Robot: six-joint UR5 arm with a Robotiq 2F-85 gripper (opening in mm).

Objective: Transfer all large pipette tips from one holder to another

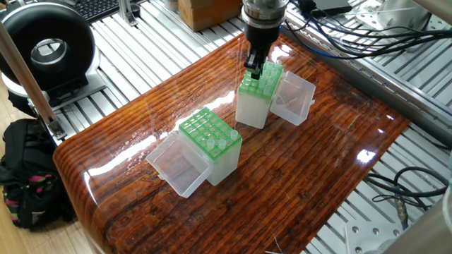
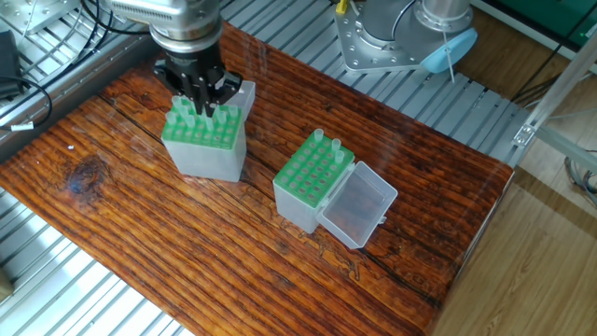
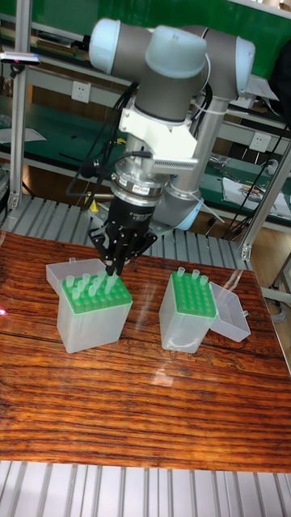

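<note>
1. In the tall fixed view the black two-finger gripper (image 3: 115,271) hangs from the grey UR5 arm (image 3: 166,73) with its fingers (image 3: 107,260) drawn close together, their ends just above the back row of the fuller rack; whether they pinch a tip cannot be told.
2. That rack, a green grid on a clear plastic box (image 3: 91,313), carries many translucent whitish large pipette tips (image 3: 84,284) standing upright.
3. The other fixed view looks down on the same rack (image 2: 202,140) and shows tip tops (image 2: 183,119) just beside the fingers (image 2: 198,93), with the box's open lid behind.
4. One fixed view shows the finger ends below the gripper body (image 1: 253,69).
5. The second green-grid rack (image 2: 312,179) stands well apart on the glossy wooden bench (image 2: 140,243), holding only three tips (image 2: 327,142) at one edge, lid (image 2: 357,205) folded open.
</note>
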